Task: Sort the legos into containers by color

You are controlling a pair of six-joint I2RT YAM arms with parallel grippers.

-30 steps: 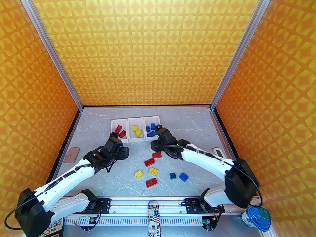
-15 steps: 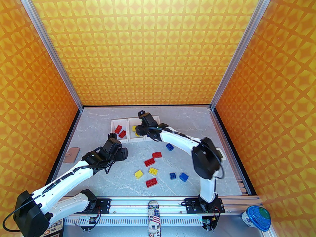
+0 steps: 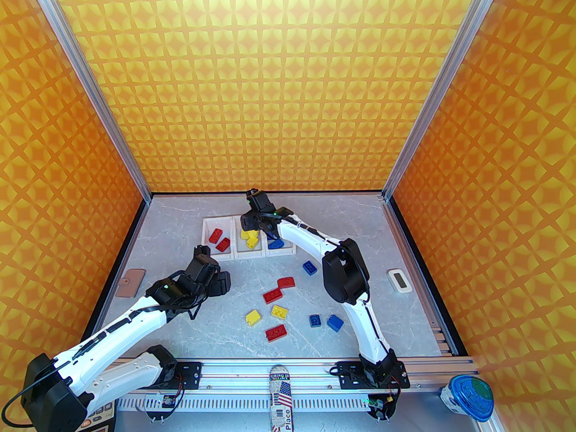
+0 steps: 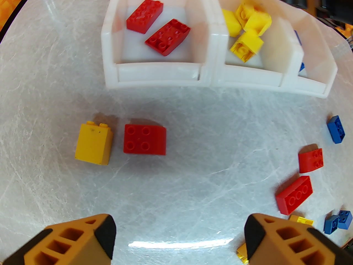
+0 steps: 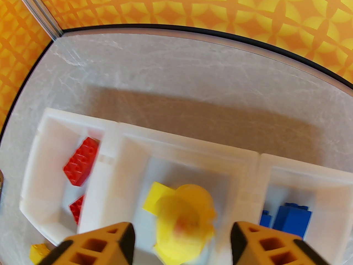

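Observation:
Three joined white containers [image 3: 211, 221] stand at the back of the table, holding red, yellow and blue legos from left to right. My right gripper [image 3: 253, 231] hovers over the middle one, open. In the right wrist view a blurred yellow lego [image 5: 184, 219] hangs free between the spread fingers of that gripper [image 5: 182, 244], above the middle container [image 5: 187, 159]. My left gripper [image 4: 179, 239] is open and empty, low over the table in front of the left container [image 4: 157, 76]. A yellow lego [image 4: 93, 143] and a red lego [image 4: 144, 139] lie just ahead of it.
Loose legos lie mid-table: blue [image 3: 309, 267], red [image 3: 286, 282], red [image 3: 272, 295], yellow [image 3: 279, 312], yellow [image 3: 253, 317], red [image 3: 275, 332], blue [image 3: 315, 320], blue [image 3: 334, 322]. A white device [image 3: 398, 280] lies right, a tan tag [image 3: 130, 282] left, a blue-lidded cup [image 3: 468, 396] off the near right corner.
My right arm swung from the blue container's front to above the middle one and opened, letting go of a yellow lego. The left gripper drew back slightly toward me.

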